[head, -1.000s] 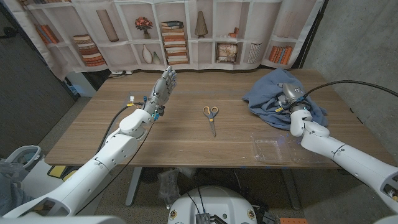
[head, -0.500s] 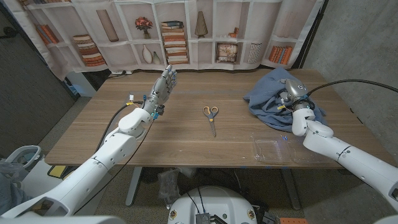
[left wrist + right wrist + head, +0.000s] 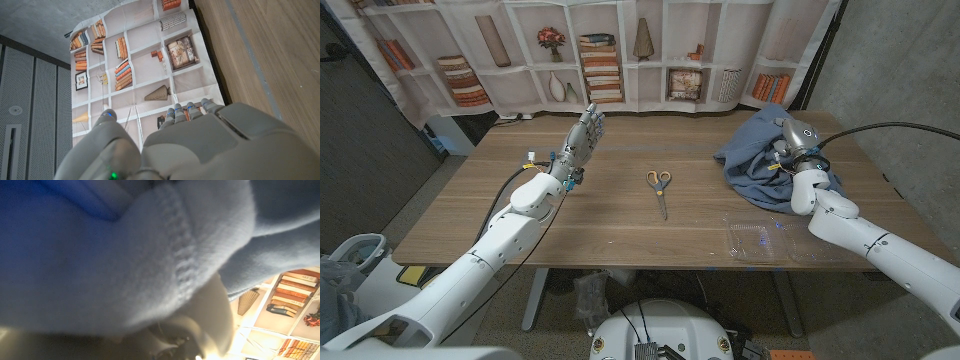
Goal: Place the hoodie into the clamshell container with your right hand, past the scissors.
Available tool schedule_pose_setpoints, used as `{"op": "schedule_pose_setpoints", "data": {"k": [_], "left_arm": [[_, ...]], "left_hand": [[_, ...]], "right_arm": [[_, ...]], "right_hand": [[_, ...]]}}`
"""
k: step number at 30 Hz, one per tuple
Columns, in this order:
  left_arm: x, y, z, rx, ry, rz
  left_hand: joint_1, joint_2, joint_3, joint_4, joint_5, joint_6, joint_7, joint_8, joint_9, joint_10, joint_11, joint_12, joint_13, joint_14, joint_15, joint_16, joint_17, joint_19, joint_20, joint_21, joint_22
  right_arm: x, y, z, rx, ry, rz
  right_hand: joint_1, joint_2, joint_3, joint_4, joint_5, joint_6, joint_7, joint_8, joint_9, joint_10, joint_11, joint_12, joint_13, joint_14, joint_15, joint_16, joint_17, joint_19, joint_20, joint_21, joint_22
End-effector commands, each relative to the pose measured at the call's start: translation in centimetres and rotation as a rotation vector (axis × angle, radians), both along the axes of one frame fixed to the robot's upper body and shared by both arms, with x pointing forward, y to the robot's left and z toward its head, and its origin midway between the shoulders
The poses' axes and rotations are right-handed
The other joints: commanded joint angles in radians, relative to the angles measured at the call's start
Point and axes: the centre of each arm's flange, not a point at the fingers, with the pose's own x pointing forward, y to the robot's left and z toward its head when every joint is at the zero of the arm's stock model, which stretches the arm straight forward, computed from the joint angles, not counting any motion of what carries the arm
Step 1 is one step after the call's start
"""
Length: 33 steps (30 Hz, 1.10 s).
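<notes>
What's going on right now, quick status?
Right hand gripping the blue hoodie. Left hand raised, open. Clamshell container waiting at near edge. Scissors mid-table, not in the way.

L hand [image 3: 200, 145], fingers [image 3: 192, 111] up, w/ table [image 3: 270, 50] and bookshelf backdrop [image 3: 140, 60] beyond.

We can read no text, label, brand, number or sign in these views. The printed bookshelf backdrop [image 3: 620, 55] behind the table shows book spines and ornaments, but any lettering on them is too small and blurred for us to make out.
</notes>
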Motion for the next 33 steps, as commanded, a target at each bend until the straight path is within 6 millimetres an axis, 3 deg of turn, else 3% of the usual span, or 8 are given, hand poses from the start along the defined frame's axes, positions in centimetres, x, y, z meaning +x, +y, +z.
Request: {"op": "schedule_pose_setpoints", "data": {"k": [1,15,33], "left_arm": [[0.3,-0.2,0.1,-0.002,-0.006,-0.010],[0.5,-0.2,0.5,0.006,-0.009,-0.014],[1.5,0.0,0.5,0.002,-0.006,-0.031]], "left_hand": [[0.010,0.000,-0.003,-0.003,0.008,0.001,-0.003,0.003,0.003,-0.004,-0.001,0.000,0.003,-0.006,-0.004,0.002,0.004,-0.005,-0.001,0.005,0.003],[0.011,0.002,-0.006,-0.003,0.008,-0.001,-0.003,0.002,0.003,-0.003,-0.003,0.000,0.003,-0.007,-0.003,0.002,0.004,-0.006,-0.002,0.005,0.003],[0.013,0.003,-0.009,-0.003,0.007,0.000,-0.003,0.003,0.003,-0.002,-0.001,0.000,0.003,-0.006,-0.002,0.002,0.004,-0.005,-0.002,0.005,0.003]], "right_arm": [[-1.3,0.0,1.4,0.007,-0.050,-0.015],[-3.0,0.2,3.1,0.041,-0.089,0.011],[-5.2,0.0,6.7,0.058,-0.104,0.009]], "right_hand": [[0.039,0.047,0.030,0.021,-0.002,0.010,0.010,0.007,0.005,0.012,0.002,-0.001,0.007,0.085,-0.149,0.004,0.007,0.016,-0.121,0.005,-0.005],[0.030,0.052,0.043,0.025,-0.003,0.007,0.005,0.011,0.012,0.011,-0.005,-0.011,0.020,0.085,-0.150,0.000,0.018,0.014,-0.120,0.007,-0.028],[0.020,0.050,0.054,0.026,-0.004,0.012,0.011,0.014,0.012,0.025,-0.005,-0.025,0.026,0.086,-0.151,-0.002,0.033,0.013,-0.121,0.016,-0.051]]}}
